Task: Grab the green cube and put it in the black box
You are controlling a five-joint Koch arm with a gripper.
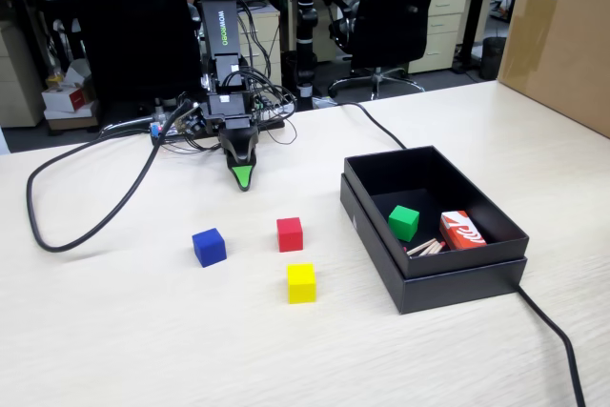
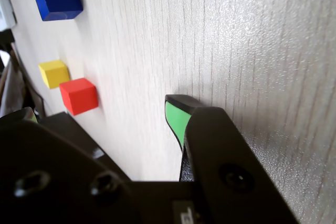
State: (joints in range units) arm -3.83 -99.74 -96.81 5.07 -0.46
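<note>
The green cube (image 1: pixel 403 222) sits inside the black box (image 1: pixel 448 281) (beside a red packet (image 1: pixel 462 231)), while the fingers (image 1: pixel 244 178), wide apart and empty, hang over the table (image 1: pixel 143 331).

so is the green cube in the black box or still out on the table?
In. The green cube sits on the floor of the black box, beside a red carton. Only the blue, red and yellow cubes remain on the table.

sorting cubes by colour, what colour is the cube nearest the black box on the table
Red: the red cube sits just left of the black box, clearest in the fixed view.
</note>
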